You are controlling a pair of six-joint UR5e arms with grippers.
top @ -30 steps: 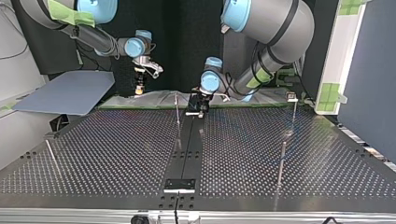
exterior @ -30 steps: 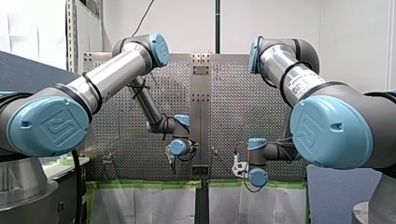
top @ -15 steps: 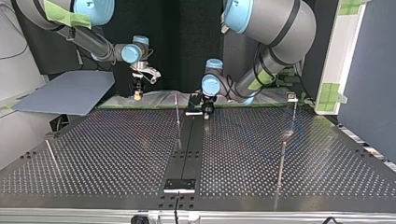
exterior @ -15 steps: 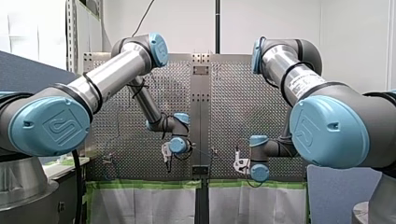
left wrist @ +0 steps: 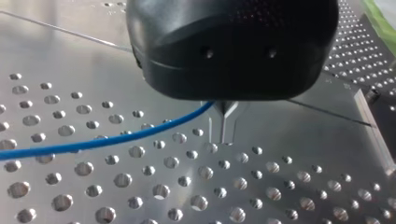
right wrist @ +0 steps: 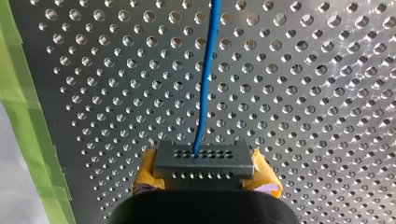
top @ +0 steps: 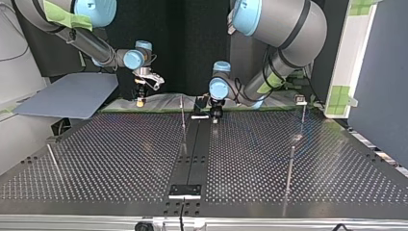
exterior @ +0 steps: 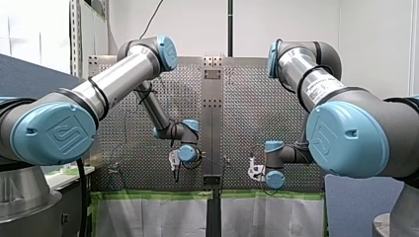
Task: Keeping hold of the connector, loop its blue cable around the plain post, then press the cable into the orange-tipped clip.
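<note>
Yellow-padded fingers (right wrist: 264, 176) of my right gripper (right wrist: 204, 173) are clamped on both ends of the dark connector (right wrist: 204, 158), which sits squarely between them with its rows of small holes facing ahead. The blue cable (right wrist: 206, 79) leaves the connector's middle and runs straight ahead over the perforated counter (right wrist: 317, 102), near the green tape (right wrist: 28, 116) along the counter's arm-side edge. Metal fingers (left wrist: 230, 125) of my left gripper (left wrist: 223, 130) are drawn together to a thin slit, with their tips just above the counter. The cable meets them high up, just under the black body, and goes out of sight there, seemingly pinched. In the top view my left gripper stands near the middle of the arm-side edge, just beside a black block on the middle seam. My right gripper hangs well apart from it, along that same edge.
</note>
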